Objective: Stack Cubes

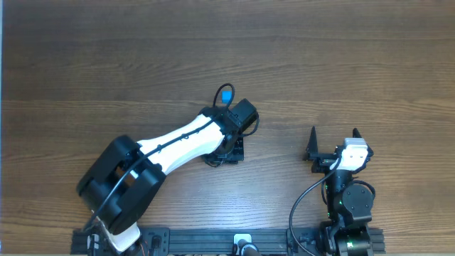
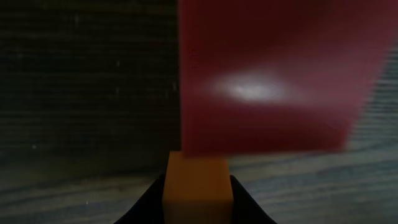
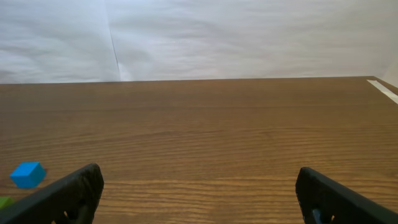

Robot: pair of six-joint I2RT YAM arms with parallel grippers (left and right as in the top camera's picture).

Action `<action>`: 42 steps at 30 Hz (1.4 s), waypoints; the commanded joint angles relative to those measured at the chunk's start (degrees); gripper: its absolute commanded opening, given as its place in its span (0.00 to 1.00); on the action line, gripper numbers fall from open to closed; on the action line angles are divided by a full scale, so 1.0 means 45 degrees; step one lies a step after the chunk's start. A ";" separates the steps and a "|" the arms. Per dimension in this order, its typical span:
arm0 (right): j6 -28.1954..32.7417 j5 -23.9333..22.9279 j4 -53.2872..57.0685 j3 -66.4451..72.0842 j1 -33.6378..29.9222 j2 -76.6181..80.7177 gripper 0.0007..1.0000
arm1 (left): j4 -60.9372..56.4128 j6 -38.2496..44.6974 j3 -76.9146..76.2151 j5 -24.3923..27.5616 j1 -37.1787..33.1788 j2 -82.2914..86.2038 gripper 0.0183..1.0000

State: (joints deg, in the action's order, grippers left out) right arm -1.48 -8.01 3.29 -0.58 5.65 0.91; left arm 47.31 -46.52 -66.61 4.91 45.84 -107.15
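My left gripper (image 2: pixel 198 208) is shut on an orange cube (image 2: pixel 198 183), held low over the wooden table (image 1: pixel 227 50). A red cube (image 2: pixel 273 74) stands very close just beyond it, blurred; I cannot tell whether the two touch. From above, the left arm's wrist covers both cubes, and the left gripper (image 1: pixel 226 151) sits near the table's middle. A blue cube (image 1: pixel 226 94) lies just past the wrist, also seen as the blue cube (image 3: pixel 28 174) from the right wrist. My right gripper (image 1: pixel 334 142) rests open near the front right, with nothing between its fingers (image 3: pixel 68 193).
A sliver of something green (image 3: pixel 5 202) shows beside the blue cube. White paper (image 3: pixel 199 37) backs the table's far edge. Bare wood stretches across the far half and the right side.
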 commanded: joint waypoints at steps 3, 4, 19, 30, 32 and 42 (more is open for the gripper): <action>-0.0034 0.0000 0.0044 0.0063 -0.0068 -0.0131 0.99 | 0.0510 -0.0087 -0.0146 -0.0024 -0.0141 0.1671 0.19; -0.0034 0.0000 0.0044 0.0063 -0.0068 -0.0131 0.99 | 0.0767 -0.0087 -0.0306 -0.0151 -0.0165 0.1763 0.19; -0.0034 0.0005 0.0044 0.0063 -0.0068 -0.0131 0.99 | 0.2132 0.0636 -0.3633 -0.1010 -0.0724 0.1151 0.19; -0.0034 0.0005 0.0044 0.0063 -0.0068 -0.0131 0.99 | 0.2793 0.0962 -0.4167 -0.1005 -0.1073 0.0204 0.19; -0.0034 0.0000 0.0044 0.0063 -0.0068 -0.0131 0.99 | 0.2812 0.0962 -0.4167 -0.1005 -0.1073 0.0073 0.18; -0.0034 0.0000 0.0044 0.0063 -0.0068 -0.0131 0.99 | 0.2880 0.0942 -0.4167 -0.1001 -0.1073 -0.0393 0.18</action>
State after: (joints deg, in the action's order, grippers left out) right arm -1.48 -8.03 3.29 -0.58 5.65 0.91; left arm 60.23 -43.07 -84.25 1.04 41.10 -108.09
